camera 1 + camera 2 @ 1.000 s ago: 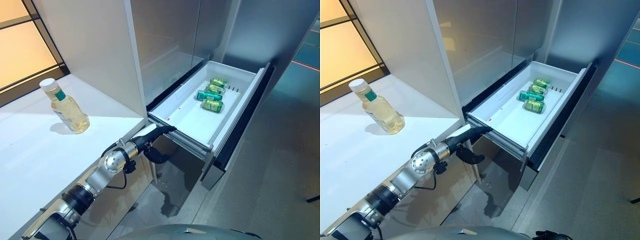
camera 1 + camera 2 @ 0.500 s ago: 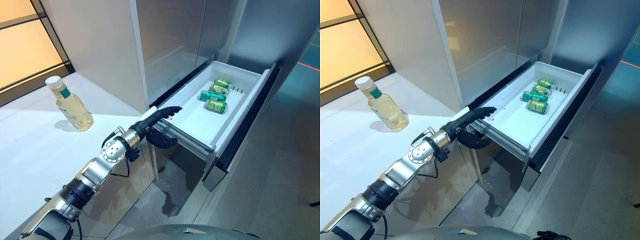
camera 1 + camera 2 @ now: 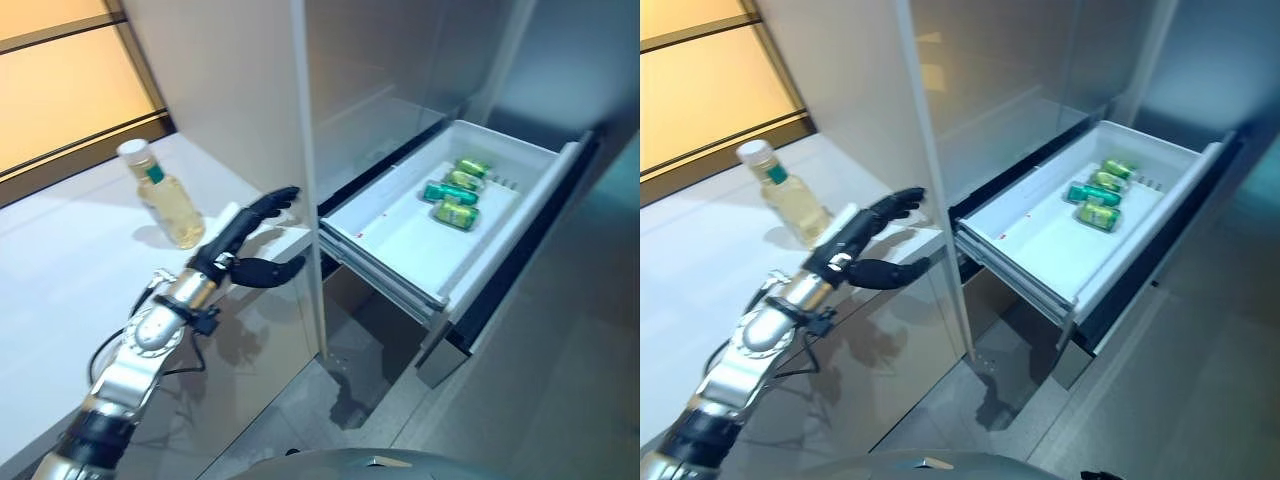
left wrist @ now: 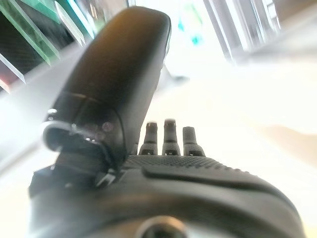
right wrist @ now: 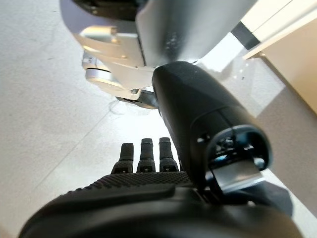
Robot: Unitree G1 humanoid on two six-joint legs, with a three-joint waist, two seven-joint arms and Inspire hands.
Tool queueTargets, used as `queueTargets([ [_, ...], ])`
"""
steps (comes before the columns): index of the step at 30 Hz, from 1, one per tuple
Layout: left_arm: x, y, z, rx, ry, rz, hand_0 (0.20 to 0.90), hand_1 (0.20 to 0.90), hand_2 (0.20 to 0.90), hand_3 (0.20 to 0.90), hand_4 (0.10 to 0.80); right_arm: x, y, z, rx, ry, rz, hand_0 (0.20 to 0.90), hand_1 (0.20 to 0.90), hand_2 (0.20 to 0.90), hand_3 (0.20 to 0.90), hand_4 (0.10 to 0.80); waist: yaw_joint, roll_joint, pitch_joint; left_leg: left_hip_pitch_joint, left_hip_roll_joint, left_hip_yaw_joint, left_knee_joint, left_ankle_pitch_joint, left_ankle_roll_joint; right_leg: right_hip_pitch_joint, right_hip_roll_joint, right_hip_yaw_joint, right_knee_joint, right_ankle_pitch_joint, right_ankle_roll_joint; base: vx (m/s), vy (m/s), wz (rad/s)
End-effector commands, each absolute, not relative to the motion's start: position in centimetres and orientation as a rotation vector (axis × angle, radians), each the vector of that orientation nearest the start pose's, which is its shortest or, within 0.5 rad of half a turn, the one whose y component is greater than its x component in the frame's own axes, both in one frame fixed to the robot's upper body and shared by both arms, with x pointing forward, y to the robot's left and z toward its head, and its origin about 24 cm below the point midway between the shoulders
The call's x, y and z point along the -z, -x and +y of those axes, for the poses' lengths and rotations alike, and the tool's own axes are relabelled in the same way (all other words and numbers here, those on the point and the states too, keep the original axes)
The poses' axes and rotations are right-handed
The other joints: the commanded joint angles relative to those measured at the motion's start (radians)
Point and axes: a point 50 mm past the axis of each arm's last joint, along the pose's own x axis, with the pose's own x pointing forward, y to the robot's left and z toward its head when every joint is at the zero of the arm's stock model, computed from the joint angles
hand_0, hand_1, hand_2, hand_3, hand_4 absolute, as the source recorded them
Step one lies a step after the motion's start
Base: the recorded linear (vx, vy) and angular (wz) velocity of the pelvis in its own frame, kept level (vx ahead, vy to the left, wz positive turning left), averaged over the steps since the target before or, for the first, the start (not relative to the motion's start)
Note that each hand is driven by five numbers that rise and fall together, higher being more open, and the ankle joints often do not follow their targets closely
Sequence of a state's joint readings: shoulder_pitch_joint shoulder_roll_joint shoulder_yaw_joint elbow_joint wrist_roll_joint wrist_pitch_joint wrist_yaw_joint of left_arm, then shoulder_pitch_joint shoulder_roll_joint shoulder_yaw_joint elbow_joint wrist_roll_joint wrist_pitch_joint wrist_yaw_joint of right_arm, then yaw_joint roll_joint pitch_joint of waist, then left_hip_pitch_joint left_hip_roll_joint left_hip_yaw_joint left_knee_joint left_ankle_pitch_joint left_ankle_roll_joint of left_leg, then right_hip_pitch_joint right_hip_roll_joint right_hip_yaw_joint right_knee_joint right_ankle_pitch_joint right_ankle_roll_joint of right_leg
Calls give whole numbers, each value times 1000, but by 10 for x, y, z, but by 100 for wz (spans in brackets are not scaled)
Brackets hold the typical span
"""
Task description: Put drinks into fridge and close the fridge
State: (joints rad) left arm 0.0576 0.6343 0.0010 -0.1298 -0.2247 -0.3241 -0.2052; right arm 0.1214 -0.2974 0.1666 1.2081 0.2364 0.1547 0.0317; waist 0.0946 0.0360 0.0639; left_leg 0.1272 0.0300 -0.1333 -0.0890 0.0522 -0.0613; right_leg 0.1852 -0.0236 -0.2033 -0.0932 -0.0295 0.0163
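Left eye view: the left robot hand (image 3: pixel 243 232) has swung away from the drawer (image 3: pixel 500 225) and now hangs over the worktop (image 3: pixel 60 270) edge, near the bottle (image 3: pixel 166 198), fingers straight and apart, holding nothing. I judge it is going for the bottle next. One bottle stands on the worktop; four cans (image 3: pixel 455 193) lie in the open drawer.

Right eye view: same layout.

Left wrist view: fingers straight, empty.

Right wrist view: the right robot hand (image 5: pixel 148 168) hangs over the floor, fingers straight, empty.
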Motion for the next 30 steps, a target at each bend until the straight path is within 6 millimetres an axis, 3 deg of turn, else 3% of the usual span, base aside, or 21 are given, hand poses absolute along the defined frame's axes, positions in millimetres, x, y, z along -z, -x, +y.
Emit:
queueTargets([
  [1,-205,-221,225,326,-451,-822,900,900,900,900,800,170,-52,-225,129,16,1399,900,900,900,900,800,20,-27,18,-8,-94,14,2,-63,86,-37,-6,38,25,33,33,25,-9,20],
  [12,-227,-204,233,324,-342,-960,900,900,900,900,800,170,-45,-229,117,3,1409,900,900,900,900,800,25,-37,3,-19,-95,7,2,-55,80,-47,-7,34,24,38,31,8,-7,5],
  [20,-229,-205,256,25,-379,-972,900,900,900,900,800,170,-43,-229,114,-10,1417,900,900,900,900,800,26,-43,-7,-17,-96,3,2,-65,80,-42,-5,37,17,32,30,19,-10,2],
  [30,-219,-205,265,-137,-370,-952,900,900,900,900,800,170,-45,-227,107,-12,1423,900,900,900,900,800,19,-46,-8,-20,-95,5,2,-54,79,-48,-2,45,21,39,26,5,-2,0],
])
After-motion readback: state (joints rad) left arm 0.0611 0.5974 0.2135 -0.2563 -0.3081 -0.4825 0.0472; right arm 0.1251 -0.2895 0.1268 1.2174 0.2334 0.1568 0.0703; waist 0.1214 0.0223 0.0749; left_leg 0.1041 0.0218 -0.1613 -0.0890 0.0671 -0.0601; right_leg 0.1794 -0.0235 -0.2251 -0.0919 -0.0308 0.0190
